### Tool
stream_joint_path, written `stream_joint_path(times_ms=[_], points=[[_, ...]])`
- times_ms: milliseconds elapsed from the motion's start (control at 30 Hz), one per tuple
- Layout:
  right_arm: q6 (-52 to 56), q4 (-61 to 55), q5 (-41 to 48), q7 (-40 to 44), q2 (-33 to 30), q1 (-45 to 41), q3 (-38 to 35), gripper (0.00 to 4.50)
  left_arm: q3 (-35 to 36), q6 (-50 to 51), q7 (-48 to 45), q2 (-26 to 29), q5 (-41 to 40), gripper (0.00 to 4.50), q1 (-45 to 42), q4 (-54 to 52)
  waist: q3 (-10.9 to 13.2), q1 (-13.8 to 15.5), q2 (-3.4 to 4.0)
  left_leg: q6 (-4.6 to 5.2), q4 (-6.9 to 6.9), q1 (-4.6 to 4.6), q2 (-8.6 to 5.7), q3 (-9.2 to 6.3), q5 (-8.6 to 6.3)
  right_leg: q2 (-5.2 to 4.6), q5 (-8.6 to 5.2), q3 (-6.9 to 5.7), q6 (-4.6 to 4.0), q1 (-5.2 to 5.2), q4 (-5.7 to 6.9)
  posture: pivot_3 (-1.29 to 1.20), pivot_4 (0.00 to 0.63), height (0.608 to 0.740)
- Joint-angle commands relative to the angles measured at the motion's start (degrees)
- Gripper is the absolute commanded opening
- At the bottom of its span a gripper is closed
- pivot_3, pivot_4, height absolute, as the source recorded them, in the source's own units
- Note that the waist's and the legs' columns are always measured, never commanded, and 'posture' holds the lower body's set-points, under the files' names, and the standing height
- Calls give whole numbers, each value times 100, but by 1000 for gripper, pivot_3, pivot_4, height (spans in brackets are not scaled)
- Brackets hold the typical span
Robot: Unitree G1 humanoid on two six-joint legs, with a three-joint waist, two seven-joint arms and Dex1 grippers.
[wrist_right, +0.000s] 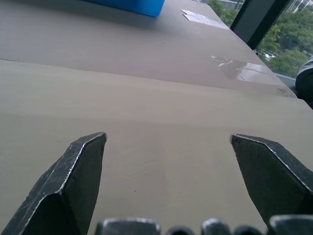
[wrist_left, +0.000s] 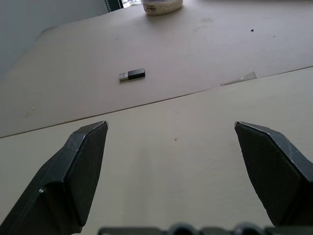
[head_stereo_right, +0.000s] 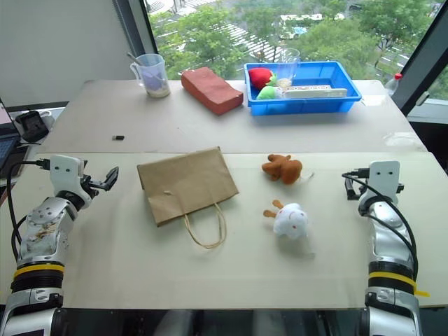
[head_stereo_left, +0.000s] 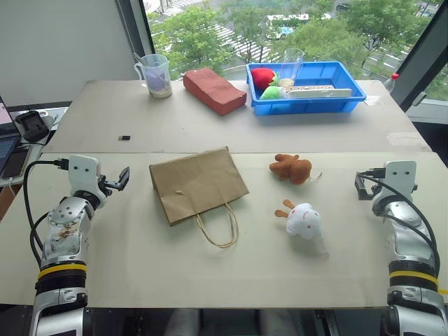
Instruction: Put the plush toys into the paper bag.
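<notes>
At the near left, the left gripper (head_stereo_left: pixel 120 180) hovers over the beige table top (head_stereo_left: pixel 140 259) with its two black fingers (wrist_left: pixel 80 161) spread wide and nothing between them. Ahead of it, on the far board, lies a small black-and-silver USB stick (head_stereo_left: pixel 124 137); further back stands a clear plastic measuring jug (head_stereo_left: pixel 155 75) with a handle.

Right of the gripper the tan-brown kraft paper bag (head_stereo_left: pixel 198 183) lies flat on the table, its thin cord loop handles (head_stereo_left: pixel 218 227) trailing toward the near edge. Behind it, on the far board, sits a reddish-brown brick-shaped block (head_stereo_left: pixel 214 91).

Right of the bag lie the two plush toys — the fuzzy reddish-brown animal (head_stereo_left: pixel 292 168) farther back, the round white animal with tan ears (head_stereo_left: pixel 302 220) nearer, both apart from the bag and from each other. Far behind them a blue plastic tray (head_stereo_left: pixel 350 98) holds a red soft fruit shape (head_stereo_left: pixel 262 77) and a green one (head_stereo_left: pixel 272 92).

At the near right, the right gripper (wrist_right: pixel 166 181) is likewise wide open and empty — well apart from the toys.
</notes>
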Motion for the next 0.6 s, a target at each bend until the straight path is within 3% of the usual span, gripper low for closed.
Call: stream_joint_path(times_ms=[33, 133, 267, 467, 600], points=[[-144, -129, 85, 1, -90, -53, -101, 4500, 163, -13, -53, 212, -56, 4411, -34, -231, 0, 0, 0, 0, 0, 0, 0, 0, 0, 0, 0, 0, 0, 0, 0, 0, 150, 740], [-8, -426, 182, 511, -309, -113, 24, 4500, 261, 51, -818, 602, -499, 4411, -189, -696, 1, -11, 0, 0, 0, -2, 1, 0, 0, 1, 0, 0, 0, -3, 1, 0, 150, 740], [512, -1220, 682, 1815, -637, -128, 381, 4500, -199, 403, -2082, 1206, -953, 4411, -546, -1463, 1, 3, 0, 0, 0, -11, 1, 0, 0, 1, 0, 0, 0, -6, 5, 0, 150, 740], [1619, -2981, 1901, 3416, -981, 44, 861, 4500, -1425, 210, -3745, 1651, -784, 4411, -966, -2019, -1, -2, 3, 20, -2, 11, 2, 0, -11, 5, -2, 0, 3, 21, 0, 0, 150, 740], [2494, -4198, 2639, 3985, -1235, 12, 1267, 4500, -2323, -857, -4689, 1599, -185, 4411, -1190, -1692, 0, 5, 3, 20, -2, -3, 3, -2, -12, 7, -2, -1, 3, 8, 4, 0, 150, 740]])
